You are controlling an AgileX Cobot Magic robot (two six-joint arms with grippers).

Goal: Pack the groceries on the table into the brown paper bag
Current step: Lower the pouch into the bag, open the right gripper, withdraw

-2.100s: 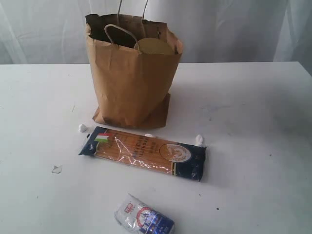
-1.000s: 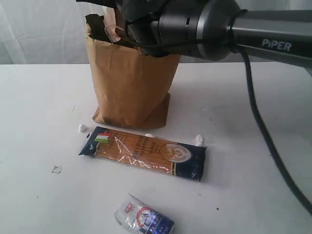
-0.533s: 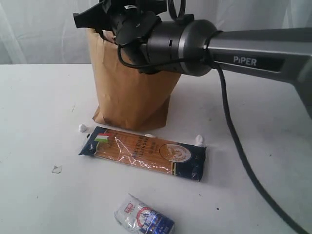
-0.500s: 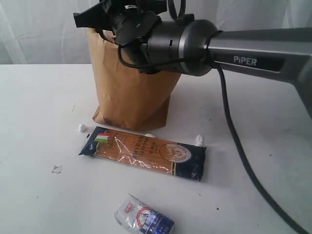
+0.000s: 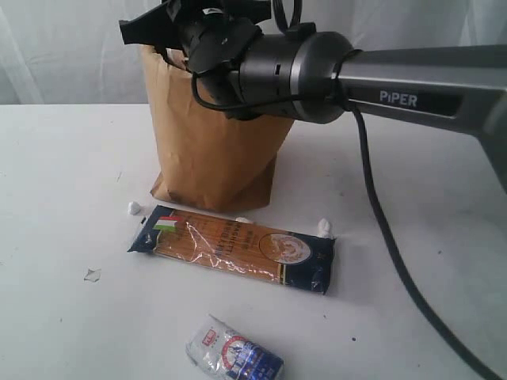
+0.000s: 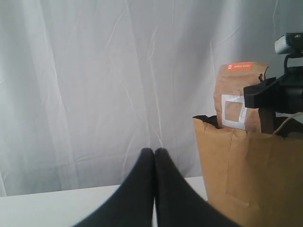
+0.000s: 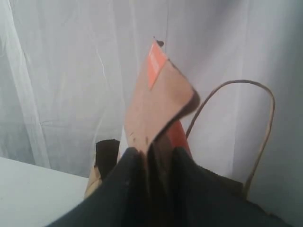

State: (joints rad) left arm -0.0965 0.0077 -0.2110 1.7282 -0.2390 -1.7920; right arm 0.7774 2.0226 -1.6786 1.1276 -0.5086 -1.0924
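The brown paper bag (image 5: 210, 150) stands at the back of the table (image 5: 412, 198). My right arm (image 5: 277, 67) reaches across its mouth. In the right wrist view my right gripper (image 7: 154, 153) is shut on the brown pouch with orange label (image 7: 158, 104), held upright above the bag. The left wrist view shows that pouch (image 6: 239, 97) sticking up out of the bag (image 6: 246, 175). My left gripper (image 6: 155, 151) is shut and empty, off to the bag's side. The blue-orange spaghetti pack (image 5: 238, 248) and the small white-blue packet (image 5: 234, 355) lie in front of the bag.
Small white scraps (image 5: 135, 207) (image 5: 323, 227) (image 5: 93, 275) lie around the spaghetti pack. A paper loop handle (image 7: 265, 123) rises beside the pouch. The right arm's cable (image 5: 388, 237) hangs over the table's right side. White curtains hang behind.
The right arm came in over the bag and shifted left across its mouth; it has held still for the last half second. The items on the table have not moved.
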